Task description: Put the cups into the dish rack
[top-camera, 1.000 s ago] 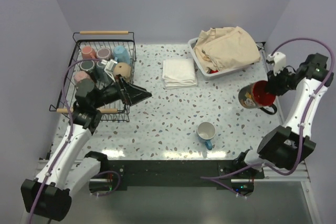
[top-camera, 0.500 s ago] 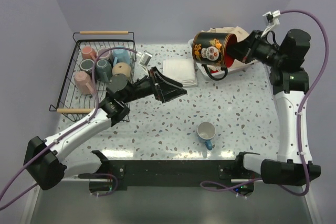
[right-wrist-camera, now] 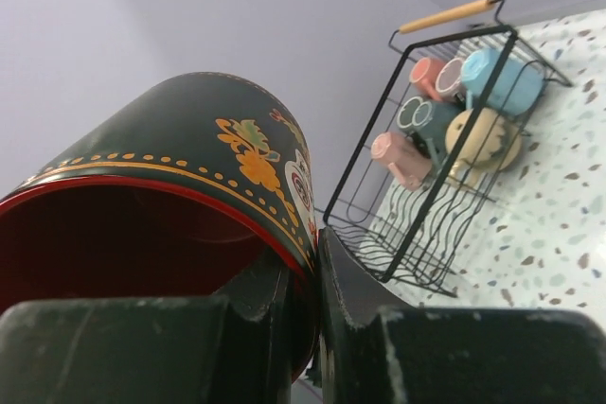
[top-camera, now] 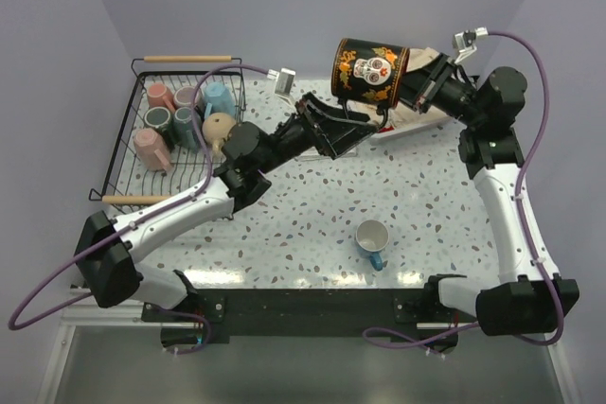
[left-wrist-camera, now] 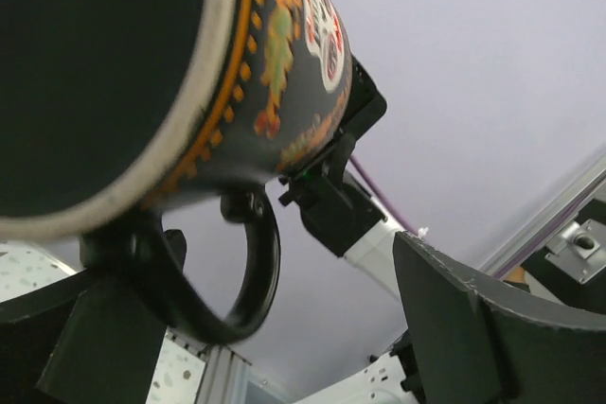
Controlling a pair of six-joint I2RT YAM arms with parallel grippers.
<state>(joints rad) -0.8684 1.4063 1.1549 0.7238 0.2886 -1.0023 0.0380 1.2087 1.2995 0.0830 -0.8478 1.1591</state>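
**A:** Where's the dark mug?

**B:** The dark mug is up in the air over the far middle of the table, lying on its side. Long axis runs roughly L-R: base twd the rack side, mouth twd my R gripper. Its handle hangs down.

**A:** R grip OK?

**B:** It's pinching the rim, one finger inside the red interior and one on the outer wall.

**A:** And the left?

**B:** L gripper is spread wide just beneath the mug, w/ nothing in it. On its wrist cam the handle hangs btwn the fingers, close to one. Can't tell if it touches.

**A:** Rack?

**B:** The dish rack is far-left, well apart from the mug, w/ the racked mugs bunched at its far end. The L arm is on that side, so I reckon it's a handoff: L closes on the mug, then R lets go. The white mug sits on the table near the front.
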